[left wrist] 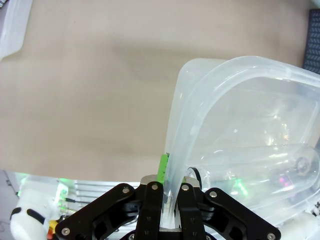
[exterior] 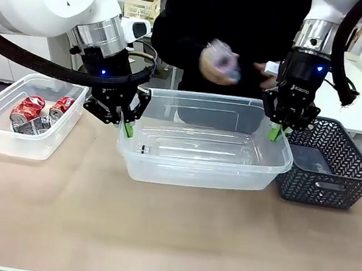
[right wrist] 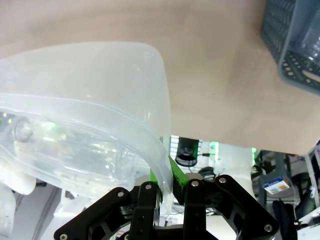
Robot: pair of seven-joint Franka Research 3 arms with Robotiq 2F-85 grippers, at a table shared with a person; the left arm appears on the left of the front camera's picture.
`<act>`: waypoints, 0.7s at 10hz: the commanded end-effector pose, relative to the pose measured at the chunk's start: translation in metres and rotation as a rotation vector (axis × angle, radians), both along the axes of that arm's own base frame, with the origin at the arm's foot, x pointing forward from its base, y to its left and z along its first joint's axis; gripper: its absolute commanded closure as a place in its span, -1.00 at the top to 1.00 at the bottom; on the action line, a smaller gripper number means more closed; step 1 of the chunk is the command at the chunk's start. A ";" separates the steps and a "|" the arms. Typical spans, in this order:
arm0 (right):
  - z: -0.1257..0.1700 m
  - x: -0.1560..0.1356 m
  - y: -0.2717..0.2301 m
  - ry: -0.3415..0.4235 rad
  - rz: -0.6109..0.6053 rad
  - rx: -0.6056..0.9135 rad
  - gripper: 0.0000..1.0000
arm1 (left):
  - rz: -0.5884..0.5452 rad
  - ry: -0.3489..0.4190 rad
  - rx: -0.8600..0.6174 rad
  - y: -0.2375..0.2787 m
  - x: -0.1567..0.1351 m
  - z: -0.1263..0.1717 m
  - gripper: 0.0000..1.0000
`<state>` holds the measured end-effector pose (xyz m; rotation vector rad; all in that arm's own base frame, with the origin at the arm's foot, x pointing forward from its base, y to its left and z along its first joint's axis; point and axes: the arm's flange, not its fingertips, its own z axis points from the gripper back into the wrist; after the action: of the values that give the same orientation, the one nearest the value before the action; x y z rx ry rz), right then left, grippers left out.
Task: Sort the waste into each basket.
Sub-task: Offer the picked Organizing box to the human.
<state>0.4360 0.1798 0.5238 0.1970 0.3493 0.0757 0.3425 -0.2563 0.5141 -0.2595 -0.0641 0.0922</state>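
both robot hands are clamped on the big clear tub (exterior: pixel 196 172) in the middle of the desk (exterior: pixel 154 239), one at each short end. the left hand (exterior: pixel 127 127) is closed on the rim and end wall. in its wrist view the left hand (left wrist: pixel 167 189) has the thin wall (left wrist: pixel 200 100) pinched between the green pads, and the tub curves up and away in front of the fingers. the right hand (exterior: pixel 275 132) grips the opposite end the same way, and its wrist view shows the right hand (right wrist: pixel 165 187) shut on the rolled rim (right wrist: pixel 100 65).

between the two hands, the tub floor is empty. i can't tell whether the tub rests on the desk or is just lifted off it.

outside the left hand, well apart, a small clear tub (exterior: pixel 6 142) holds crushed red cans (exterior: pixel 28 107). just outside the right hand stands a dark lattice basket (exterior: pixel 327 188), next to the big tub's end.

beyond the tub, between the hands and higher up, the person's hand (exterior: pixel 210 64) holds a crumpled bottle (exterior: pixel 225 61), blurred, possibly with a blue label.
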 end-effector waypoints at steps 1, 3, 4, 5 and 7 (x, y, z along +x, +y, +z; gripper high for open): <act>0.000 -0.003 0.000 -0.004 0.002 0.005 -1.00 | 0.040 -0.002 -0.024 0.001 -0.001 0.003 -1.00; 0.000 -0.003 0.000 -0.004 0.002 0.005 -1.00 | 0.040 -0.002 -0.024 0.001 -0.001 0.003 -1.00; 0.000 -0.003 0.000 -0.004 0.002 0.005 -1.00 | 0.040 -0.002 -0.024 0.001 -0.001 0.003 -1.00; 0.000 -0.003 0.000 -0.004 0.002 0.005 -1.00 | 0.040 -0.002 -0.024 0.001 -0.001 0.003 -1.00; 0.000 -0.003 0.000 -0.004 0.002 0.005 -1.00 | 0.040 -0.002 -0.024 0.001 -0.001 0.003 -1.00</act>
<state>0.4360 0.1798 0.5238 0.1971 0.3494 0.0758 0.3425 -0.2562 0.5139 -0.2594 -0.0638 0.0923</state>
